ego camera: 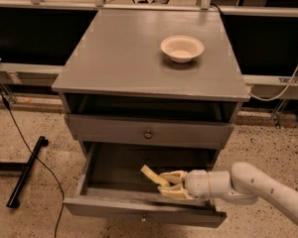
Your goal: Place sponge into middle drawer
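The pale yellow sponge [150,175] is held tilted inside the open middle drawer [114,205], just above its dark floor, right of centre. My gripper [165,183] reaches in from the right on a white arm [258,187], and its fingers [174,192] are shut on the sponge's right end. The sponge's left end sticks out to the upper left. The drawer is pulled out wide, with a small knob on its front.
A round white bowl [182,48] sits on the grey cabinet top [119,58]. The upper drawer front [148,133] with a round metal knob is shut. A black pole and cable [25,170] lie on the speckled floor to the left.
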Motion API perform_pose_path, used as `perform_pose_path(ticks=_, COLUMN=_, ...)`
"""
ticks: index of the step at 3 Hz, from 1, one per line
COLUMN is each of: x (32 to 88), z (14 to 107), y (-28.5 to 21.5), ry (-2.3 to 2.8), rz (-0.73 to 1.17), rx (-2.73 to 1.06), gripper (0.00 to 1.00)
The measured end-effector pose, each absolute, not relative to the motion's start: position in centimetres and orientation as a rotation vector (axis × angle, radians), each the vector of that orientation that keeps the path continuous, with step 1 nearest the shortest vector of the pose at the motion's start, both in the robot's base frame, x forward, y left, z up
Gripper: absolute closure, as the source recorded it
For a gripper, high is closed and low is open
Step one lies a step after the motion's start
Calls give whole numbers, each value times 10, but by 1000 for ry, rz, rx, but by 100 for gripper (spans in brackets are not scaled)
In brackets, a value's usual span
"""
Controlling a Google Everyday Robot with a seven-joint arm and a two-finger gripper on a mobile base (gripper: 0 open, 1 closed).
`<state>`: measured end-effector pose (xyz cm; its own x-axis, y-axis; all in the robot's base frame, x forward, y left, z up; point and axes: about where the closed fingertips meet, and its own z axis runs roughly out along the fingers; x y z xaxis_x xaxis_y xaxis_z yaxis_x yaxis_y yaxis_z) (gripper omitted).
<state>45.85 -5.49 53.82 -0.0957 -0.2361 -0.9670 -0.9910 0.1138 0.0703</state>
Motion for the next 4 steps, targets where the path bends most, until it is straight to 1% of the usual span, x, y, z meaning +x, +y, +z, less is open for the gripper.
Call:
perform_pose_path(ticks=2, x=486, z=503, y=-50, ry=1563, rz=1059, rx=-1231, gripper=100)
perform_pose_path(ticks=4, x=518, z=474, y=-29, ry=1601, rz=1049, rx=-1190, gripper=100)
